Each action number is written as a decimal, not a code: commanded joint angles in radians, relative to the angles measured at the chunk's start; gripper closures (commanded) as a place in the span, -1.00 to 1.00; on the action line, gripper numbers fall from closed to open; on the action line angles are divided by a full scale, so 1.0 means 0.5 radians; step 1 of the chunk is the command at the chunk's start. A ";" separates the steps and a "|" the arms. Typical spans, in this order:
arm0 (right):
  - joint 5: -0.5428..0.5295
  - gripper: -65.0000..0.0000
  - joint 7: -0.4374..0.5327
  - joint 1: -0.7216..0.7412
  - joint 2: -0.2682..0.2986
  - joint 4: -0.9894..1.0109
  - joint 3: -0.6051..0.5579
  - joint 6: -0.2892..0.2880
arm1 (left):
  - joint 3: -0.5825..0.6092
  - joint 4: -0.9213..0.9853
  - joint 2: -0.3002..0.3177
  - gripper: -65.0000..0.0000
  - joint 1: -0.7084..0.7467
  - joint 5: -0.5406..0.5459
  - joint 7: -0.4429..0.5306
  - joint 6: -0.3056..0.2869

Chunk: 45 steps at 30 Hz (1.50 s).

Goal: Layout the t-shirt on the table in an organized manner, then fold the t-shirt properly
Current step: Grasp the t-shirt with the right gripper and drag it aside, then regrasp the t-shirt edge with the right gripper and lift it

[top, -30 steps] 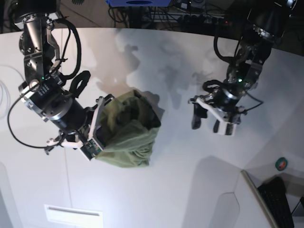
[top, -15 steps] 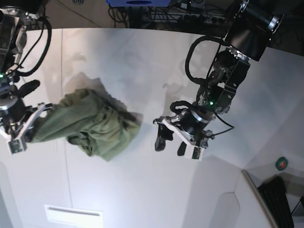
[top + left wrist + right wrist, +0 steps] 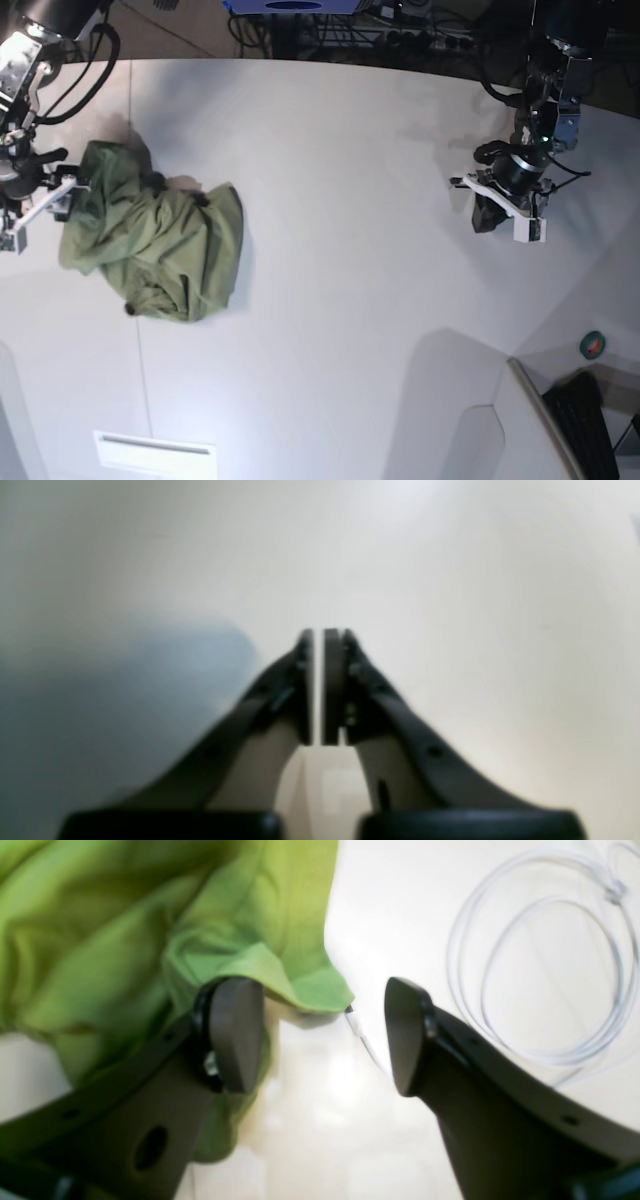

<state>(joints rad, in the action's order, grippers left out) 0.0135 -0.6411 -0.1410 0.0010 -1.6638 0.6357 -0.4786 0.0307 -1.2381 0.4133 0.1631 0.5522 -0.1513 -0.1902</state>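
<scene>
Right wrist view, nearest first: the right gripper has its jaws spread wide with nothing between them; a hem corner of the t-shirt lies just beyond the gap, brushing the inner finger but not pinched. A thin white cable loops on the table just past the shirt's edge, one end running in under the hem. Base view: the t-shirt sits as a crumpled olive heap well to the right-arm side of the table, with the right gripper at its outer edge. A second ago that gripper was clamped on the cloth and carrying it, bunched, nearer the table's middle; it has since swung outward and let go. The left gripper, far from the shirt on the opposite side, has gone from spread to pressed together on nothing, its pads meeting over bare table in the left wrist view. Judgement: shirt dropped, still bunched; layout not yet begun; next needs a fresh grasp on hem or shoulders to spread it.
</scene>
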 commanded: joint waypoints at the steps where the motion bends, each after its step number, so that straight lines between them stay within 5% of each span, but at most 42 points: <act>1: -0.029 -0.15 0.102 -0.011 -0.013 -0.123 -0.021 -0.020 | -0.026 -0.026 0.013 1.00 0.001 0.014 0.034 -0.082; 7: -0.026 -0.15 0.194 -0.060 0.055 -0.307 -0.592 -0.017 | -0.041 -0.042 0.013 1.00 0.077 0.014 0.034 -0.131; 12: -0.019 -0.15 0.191 0.247 0.064 0.046 -0.880 -0.002 | -0.054 -0.045 -0.058 1.00 0.105 0.014 0.031 -0.131; 19: -0.016 -0.15 0.078 0.667 0.073 0.745 -0.988 -0.002 | -0.054 -0.091 -0.095 1.00 0.145 0.008 0.031 -0.131; 22: -0.016 -0.15 -0.060 0.682 0.073 0.748 -1.027 -0.002 | -0.057 -0.088 -0.095 1.00 0.145 0.005 0.031 -0.131; 34: -0.019 -0.15 -0.076 0.609 0.058 0.708 -1.120 -0.002 | -0.063 -0.079 -0.089 1.00 0.142 0.005 0.040 -0.131; 37: -0.019 0.20 -0.076 0.606 0.061 0.736 -1.248 -0.002 | -0.063 -0.079 -0.086 1.00 0.133 0.005 0.040 -0.131; 40: -0.026 1.00 -0.079 0.606 0.061 0.724 -1.325 -0.002 | -0.063 -0.079 -0.086 1.00 0.123 0.005 0.040 -0.131; 45: -0.032 1.00 -0.245 0.600 -0.003 0.540 -1.472 -0.002 | -0.066 -0.079 -0.082 1.00 0.120 0.005 0.043 -0.131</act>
<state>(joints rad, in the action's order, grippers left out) 0.0193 -0.7963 0.1326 0.0132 -1.3716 -0.0948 -0.4767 0.0036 -1.2629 0.3573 0.2306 0.5503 -0.1501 -0.2481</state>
